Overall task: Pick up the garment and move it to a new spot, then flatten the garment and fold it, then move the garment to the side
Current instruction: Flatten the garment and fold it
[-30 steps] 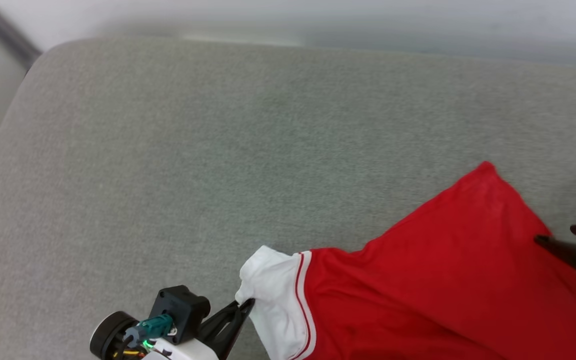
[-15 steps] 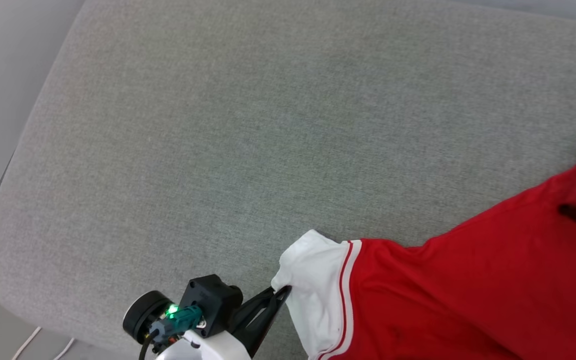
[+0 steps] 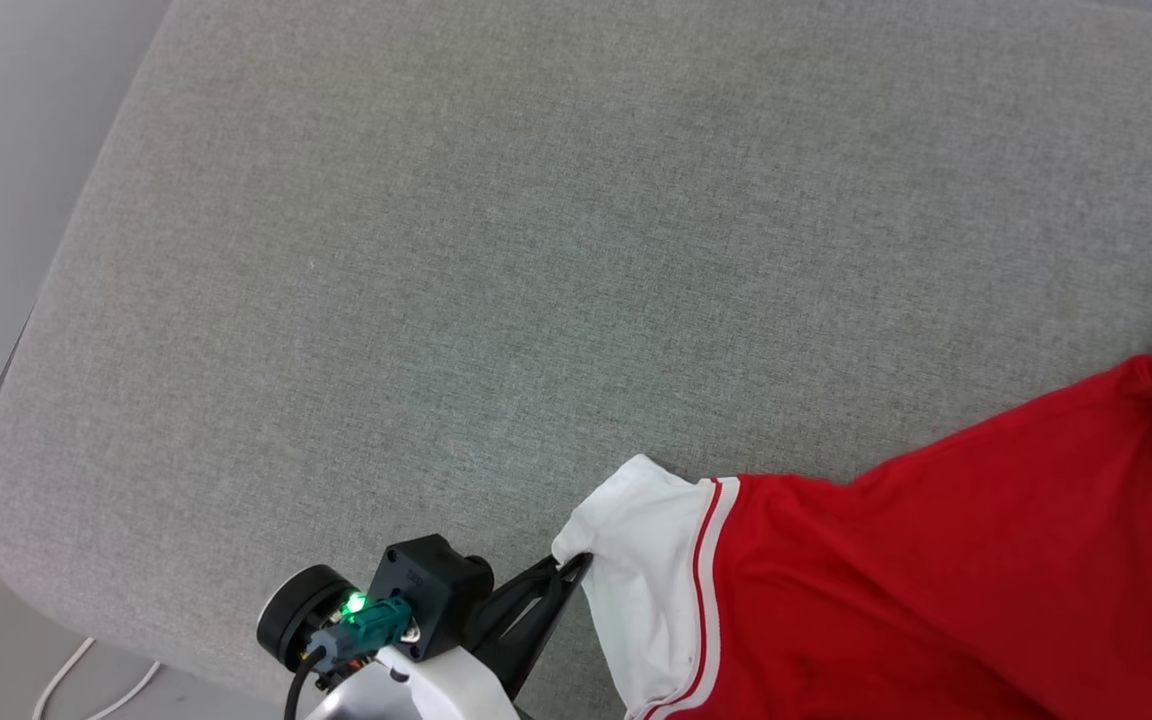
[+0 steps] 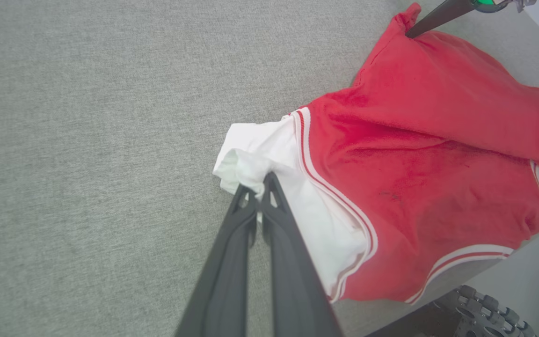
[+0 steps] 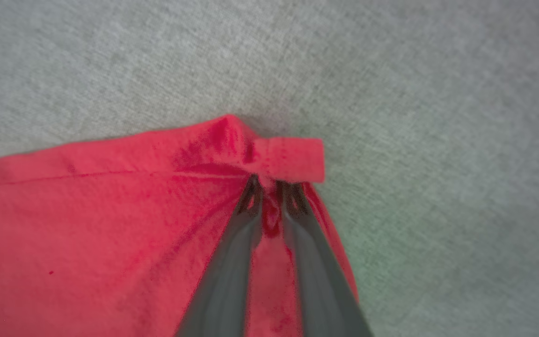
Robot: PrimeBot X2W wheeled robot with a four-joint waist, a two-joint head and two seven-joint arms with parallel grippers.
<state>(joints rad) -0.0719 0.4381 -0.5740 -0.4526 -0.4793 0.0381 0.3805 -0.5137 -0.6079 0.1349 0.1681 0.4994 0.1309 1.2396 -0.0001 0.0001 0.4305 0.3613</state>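
The left gripper [image 4: 256, 185] is pinching a bunched bit of the white sleeve [image 4: 269, 150], its two dark fingers pressed nearly together on the cloth. The right gripper [image 5: 272, 185] is nipping a red corner of the shirt [image 3: 936, 580], with a little red fold poking out past its tips. That view is blurred, but the fingers look narrow and are gripping cloth.

Between the two grips the shirt is lying half spread and rumpled on the near right part of the grey cushion [image 3: 436, 250]. Its near hem is reaching the cushion's near edge. The far and left parts of the cushion are lying bare.

To my eye, the robot is busy moving the shirt to a new spot. Doing it well means keeping both pinches tight and raising the two arms together. It also means holding the cloth lightly stretched between them, so it comes down flat rather than heaped. The left hold is only on the sleeve's edge, so a hard tug could be pulling it free.

Counting up, I am seeing one shirt, two white sleeves in the left wrist view, two grippers, one cushion, and one white cable [image 3: 86, 680] on the floor at the near left.
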